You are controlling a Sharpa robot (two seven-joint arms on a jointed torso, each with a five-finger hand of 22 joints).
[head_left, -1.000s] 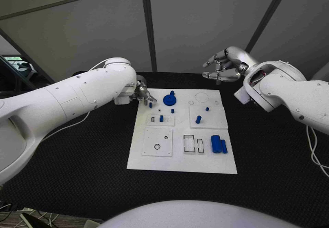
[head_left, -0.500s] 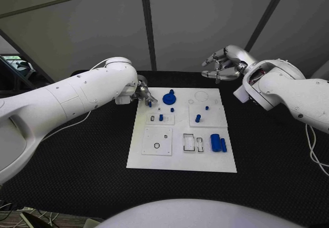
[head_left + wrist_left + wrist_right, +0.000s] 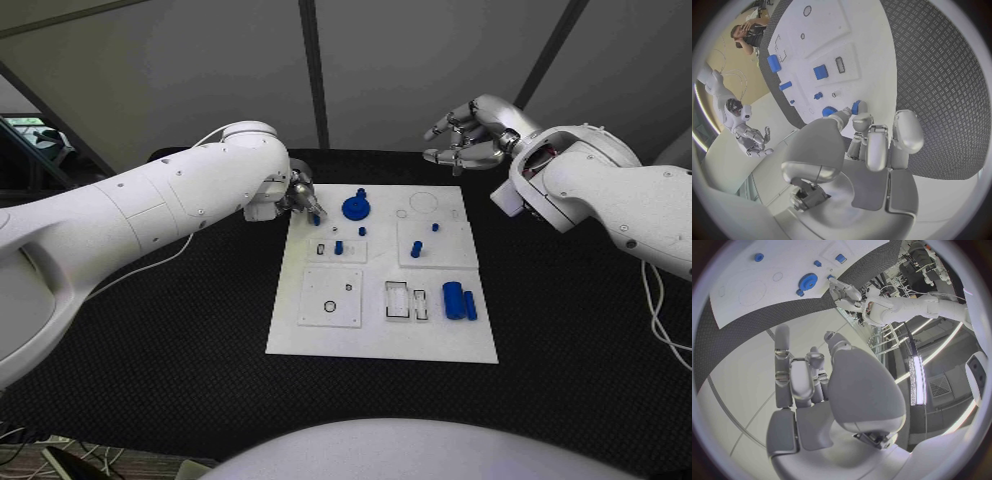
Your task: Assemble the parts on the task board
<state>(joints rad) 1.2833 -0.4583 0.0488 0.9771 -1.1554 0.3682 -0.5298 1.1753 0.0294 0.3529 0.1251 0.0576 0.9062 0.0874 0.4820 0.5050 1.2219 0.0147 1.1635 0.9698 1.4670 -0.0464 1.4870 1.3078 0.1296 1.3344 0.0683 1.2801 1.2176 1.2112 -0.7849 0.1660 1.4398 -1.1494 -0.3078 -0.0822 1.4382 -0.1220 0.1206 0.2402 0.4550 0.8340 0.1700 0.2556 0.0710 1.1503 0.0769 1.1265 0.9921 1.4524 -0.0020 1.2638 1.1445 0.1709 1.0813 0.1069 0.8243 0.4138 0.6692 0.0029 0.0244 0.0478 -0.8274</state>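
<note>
closing on a small blue part (image 3: pixel 315 217) over the task board (image 3: pixel 378 340), left hand (image 3: pixel 299 192); right hand (image 3: pixel 469 138) curled, empty.

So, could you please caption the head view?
Left hand at the white task board's far-left corner; right hand raised beyond it.
</note>
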